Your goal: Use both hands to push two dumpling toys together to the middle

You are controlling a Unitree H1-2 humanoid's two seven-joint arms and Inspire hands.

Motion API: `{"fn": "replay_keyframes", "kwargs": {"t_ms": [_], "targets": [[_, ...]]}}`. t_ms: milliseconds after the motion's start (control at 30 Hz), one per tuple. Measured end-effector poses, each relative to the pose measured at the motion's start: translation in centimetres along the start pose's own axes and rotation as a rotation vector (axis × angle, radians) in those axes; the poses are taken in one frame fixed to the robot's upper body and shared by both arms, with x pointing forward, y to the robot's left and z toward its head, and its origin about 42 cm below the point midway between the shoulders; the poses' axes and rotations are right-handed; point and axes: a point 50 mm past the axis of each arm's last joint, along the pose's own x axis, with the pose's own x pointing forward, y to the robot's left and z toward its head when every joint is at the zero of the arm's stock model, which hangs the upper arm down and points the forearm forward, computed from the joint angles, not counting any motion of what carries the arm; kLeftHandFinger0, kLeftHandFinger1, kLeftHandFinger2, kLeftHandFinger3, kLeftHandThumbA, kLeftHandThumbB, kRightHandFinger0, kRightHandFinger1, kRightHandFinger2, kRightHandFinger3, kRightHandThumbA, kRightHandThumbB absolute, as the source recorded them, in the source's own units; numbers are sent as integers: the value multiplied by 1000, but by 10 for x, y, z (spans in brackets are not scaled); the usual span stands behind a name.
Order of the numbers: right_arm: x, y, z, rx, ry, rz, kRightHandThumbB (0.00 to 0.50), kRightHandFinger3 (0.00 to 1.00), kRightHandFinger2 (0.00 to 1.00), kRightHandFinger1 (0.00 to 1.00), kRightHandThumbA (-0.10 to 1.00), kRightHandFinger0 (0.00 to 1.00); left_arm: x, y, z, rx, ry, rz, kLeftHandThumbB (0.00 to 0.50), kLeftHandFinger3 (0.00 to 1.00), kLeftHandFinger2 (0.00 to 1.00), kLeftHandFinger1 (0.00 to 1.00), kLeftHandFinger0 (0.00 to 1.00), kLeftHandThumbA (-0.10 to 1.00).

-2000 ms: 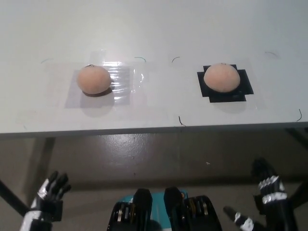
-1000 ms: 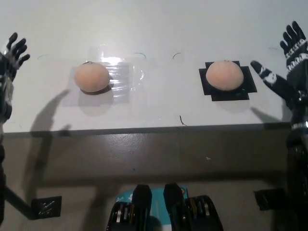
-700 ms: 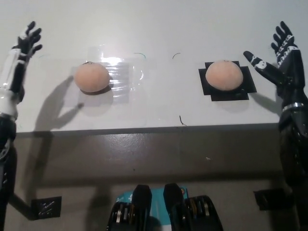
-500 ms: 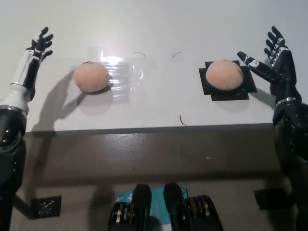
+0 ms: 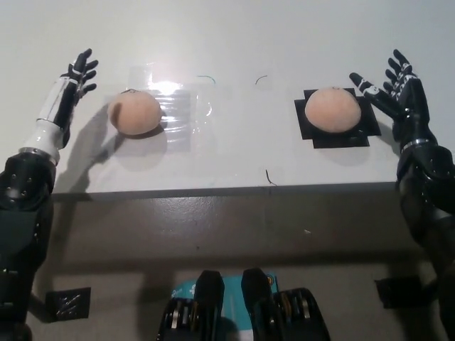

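Your left hand [image 5: 73, 84] and right hand [image 5: 395, 91] were spread empty, just outside the left dumpling [image 5: 134, 113] and right dumpling [image 5: 330, 109], which sat well apart on the worktop [image 5: 234, 153]. Approach step, I'd say; next you needed contact and an even inward sweep.

1 head view, steeply down over the white table [image 5: 234, 28] edge

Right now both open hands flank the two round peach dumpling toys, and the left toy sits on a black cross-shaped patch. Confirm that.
Not quite: in the head view the right round peach dumpling toy sits on the black cross-shaped patch; the left toy lies on clear film. The left hand and right hand do flank them, open.
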Motion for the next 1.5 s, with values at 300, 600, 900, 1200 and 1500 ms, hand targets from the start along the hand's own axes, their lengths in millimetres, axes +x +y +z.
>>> {"fn": "replay_keyframes", "kwargs": {"t_ms": [300,600,900,1200,1500], "targets": [[-6,7,-13,6,31,13,237,1000,1000,1000,1000,1000,-6,-27,-9,-1,10,-68,382,1000,1000,1000,1000,1000],[-15,24,-26,25,40,46,224,1000,1000,1000,1000,1000,-15,-42,-14,15,0,-101,332,1000,1000,1000,1000,1000],[-19,37,-30,40,34,62,269,1000,1000,1000,1000,1000,-29,-62,-20,-5,-14,-131,311,1000,1000,1000,1000,1000],[-27,56,-36,71,23,85,204,1000,1000,1000,1000,1000,-38,-88,-24,-30,4,-179,316,1000,1000,1000,1000,1000],[-35,85,-40,109,19,134,156,1000,1000,1000,1000,1000,-38,-111,-23,-26,9,-220,331,1000,1000,1000,1000,1000]]}}
